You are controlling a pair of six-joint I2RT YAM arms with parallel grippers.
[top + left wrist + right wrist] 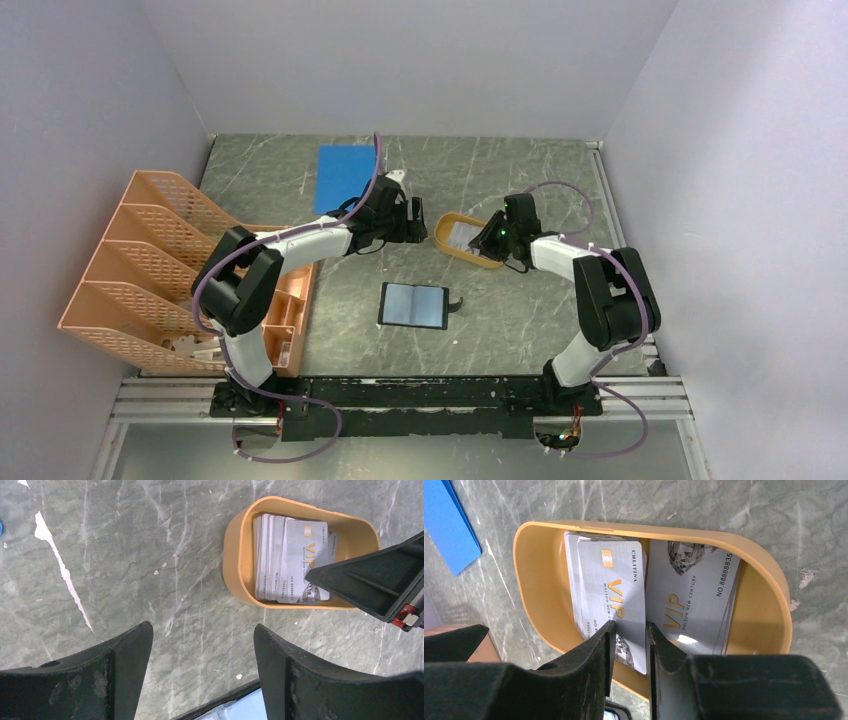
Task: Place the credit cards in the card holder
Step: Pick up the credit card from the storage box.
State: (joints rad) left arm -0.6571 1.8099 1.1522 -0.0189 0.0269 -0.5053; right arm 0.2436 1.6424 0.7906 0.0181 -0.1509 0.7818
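Note:
The credit cards are pale grey with gold VIP print and lie in two leaning stacks inside an orange oval tray; the second stack sits to the right. My right gripper is down in the tray, its jaws a narrow gap apart over the lower corner of the front card. The same cards show in the left wrist view, with the right gripper's finger over them. My left gripper hangs open over bare table beside the tray. The black card holder lies unfolded near the middle of the table.
An orange mesh file rack fills the left side of the table. A blue flat sheet lies at the back, behind the left arm. Grey walls close in both sides and the back.

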